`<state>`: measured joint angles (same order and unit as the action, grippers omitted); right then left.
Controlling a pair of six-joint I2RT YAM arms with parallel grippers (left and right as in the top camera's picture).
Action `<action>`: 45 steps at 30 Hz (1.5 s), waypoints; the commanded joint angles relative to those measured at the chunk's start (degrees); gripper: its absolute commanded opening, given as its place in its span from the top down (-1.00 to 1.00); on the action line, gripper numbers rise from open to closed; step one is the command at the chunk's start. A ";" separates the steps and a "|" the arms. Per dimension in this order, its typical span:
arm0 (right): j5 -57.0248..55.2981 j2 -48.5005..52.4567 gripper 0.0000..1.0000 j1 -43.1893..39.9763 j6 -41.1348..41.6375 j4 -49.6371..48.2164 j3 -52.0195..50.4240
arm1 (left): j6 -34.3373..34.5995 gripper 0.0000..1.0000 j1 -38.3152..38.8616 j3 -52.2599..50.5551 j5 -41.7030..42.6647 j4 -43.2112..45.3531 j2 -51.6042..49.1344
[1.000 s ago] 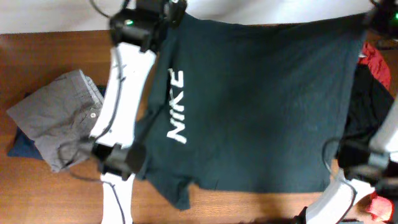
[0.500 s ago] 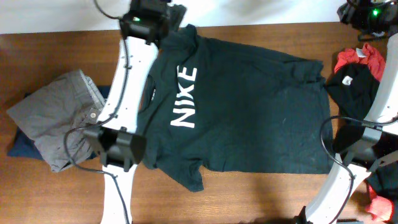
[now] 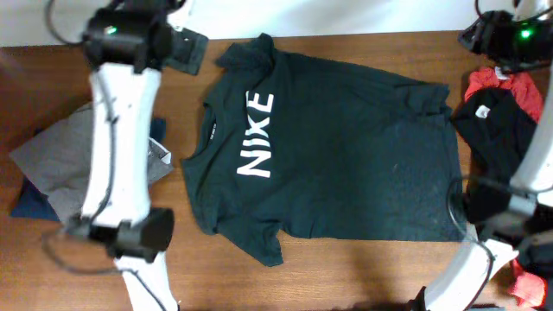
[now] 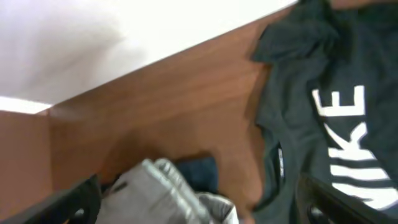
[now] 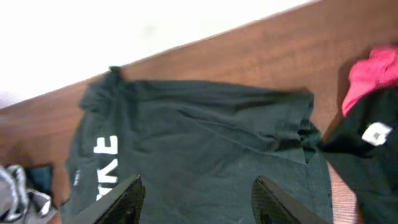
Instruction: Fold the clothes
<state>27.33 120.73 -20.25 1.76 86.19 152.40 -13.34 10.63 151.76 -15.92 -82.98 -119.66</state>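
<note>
On the near side of the table [image 3: 346, 276], one sleeve [image 3: 259, 246] of the T-shirt [image 3: 346, 164] reaches toward the robot. The shirt lies spread flat, front up, in the middle of the wood. Its long axis runs side to side across the table, with the collar [image 3: 207, 130] pointing to the robot's left and the hem [image 3: 451, 173] to its right. The white letters [image 3: 257, 134] run near to far across the chest. Left of the shirt, a grey garment [image 3: 52, 160] lies on a navy one [image 3: 26, 207]. Just off the hem on the right, a black garment [image 3: 497, 130] lies with a red one [image 3: 497, 86] beyond it. By the far edge, the left gripper [image 4: 199, 193] hangs near the far sleeve [image 3: 251, 56], jaws spread wide and empty. The right gripper [image 5: 199, 196] hangs over the far right corner, jaws moderately apart, gripping nothing.
</note>
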 commanded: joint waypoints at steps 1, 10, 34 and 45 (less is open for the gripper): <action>1.95 -11.30 -0.26 0.31 -1.55 1.16 0.57 | 3.78 -0.98 -1.44 0.96 0.57 -4.48 13.27; -4.02 -21.05 -0.50 0.42 -0.94 11.15 -0.20 | 8.24 -0.98 -1.92 -3.04 12.92 -13.73 23.61; -16.24 -40.26 -0.68 13.11 3.69 3.34 -56.98 | 22.56 -0.98 -4.13 -79.21 19.61 7.41 24.11; -16.00 -37.18 -0.46 12.92 12.85 -15.21 -83.84 | 28.13 -0.38 -10.51 -95.17 27.80 26.01 24.11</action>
<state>12.25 82.91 -7.51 10.50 73.03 71.44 13.26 1.10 58.04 6.15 -59.07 -96.92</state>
